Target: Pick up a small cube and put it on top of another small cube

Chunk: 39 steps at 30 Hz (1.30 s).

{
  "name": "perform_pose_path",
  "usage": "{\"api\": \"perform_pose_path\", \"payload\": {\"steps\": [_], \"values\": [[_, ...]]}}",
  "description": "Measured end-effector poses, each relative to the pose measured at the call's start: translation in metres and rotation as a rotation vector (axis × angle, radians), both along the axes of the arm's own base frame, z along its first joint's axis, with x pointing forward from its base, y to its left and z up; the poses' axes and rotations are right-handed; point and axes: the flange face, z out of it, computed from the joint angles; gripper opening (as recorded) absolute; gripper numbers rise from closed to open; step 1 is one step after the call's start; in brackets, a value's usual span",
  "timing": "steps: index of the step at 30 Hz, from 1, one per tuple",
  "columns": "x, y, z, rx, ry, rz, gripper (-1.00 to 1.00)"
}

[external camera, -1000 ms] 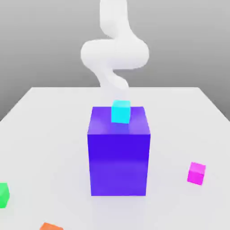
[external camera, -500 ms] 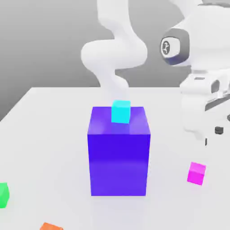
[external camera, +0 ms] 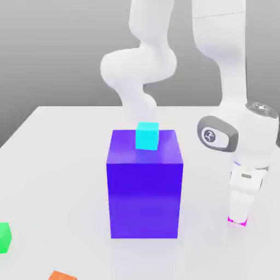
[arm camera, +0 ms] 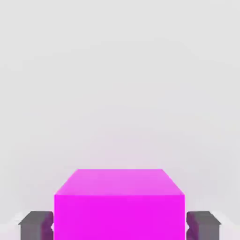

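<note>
A small magenta cube [arm camera: 119, 206] rests on the white table [external camera: 54, 175] at the exterior view's right. In that view only a thin magenta sliver [external camera: 238, 222] peeks out below the hand. My gripper [external camera: 239, 216] stands straight down over it. In the hand view its dark fingers [arm camera: 35, 225] press against the cube's two opposite sides, shut on it. A small cyan cube [external camera: 147, 136] sits on top of a tall blue-violet block [external camera: 145, 191] in the middle of the table.
A small green cube [external camera: 4, 238] lies at the left edge of the exterior view, and an orange cube [external camera: 62, 276] at the lower edge. The tall block stands a little to the left of my hand. The arm's white links rise behind it.
The hand has come down from above onto the magenta cube. Its fingers have gone from open to shut against the cube's sides. The other cubes have not moved.
</note>
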Motion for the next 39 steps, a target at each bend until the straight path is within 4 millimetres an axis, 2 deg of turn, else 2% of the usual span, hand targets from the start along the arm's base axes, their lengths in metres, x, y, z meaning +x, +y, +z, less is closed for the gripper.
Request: {"api": "perform_pose_path", "payload": {"steps": [3, 9, 10, 12, 15, 17, 19, 22, 24, 27, 31, 33, 35, 36, 39], "values": [[0.0, 0.0, 0.0, 0.0, 0.0, 0.0, -1.0], [0.001, 0.0, 0.056, 0.001, -0.002, -0.001, -1.0], [0.012, 0.0, 0.066, 0.016, -0.01, -0.027, -1.0], [0.051, -0.027, 0.078, 0.031, -0.016, -0.114, -1.0], [0.113, -0.094, 0.091, 0.049, -0.023, -0.27, -1.0], [0.141, -0.142, 0.096, 0.053, -0.025, -0.357, -1.0], [0.159, -0.191, 0.099, 0.053, -0.025, -0.433, -1.0], [0.175, -0.263, 0.103, 0.05, -0.024, -0.539, -1.0], [0.178, -0.312, 0.105, 0.048, -0.025, -0.606, -1.0], [0.172, -0.386, 0.11, 0.045, -0.027, -0.706, -1.0], [0.145, -0.485, 0.115, 0.032, -0.024, -0.837, -1.0], [0.126, -0.535, 0.102, 0.02, -0.014, -0.902, -1.0], [0.107, -0.583, 0.069, 0.007, -0.004, -0.965, -1.0], [0.101, -0.594, 0.058, 0.004, -0.002, -0.981, 1.0], [0.101, -0.594, 0.058, 0.004, -0.002, -0.981, 1.0]]}}
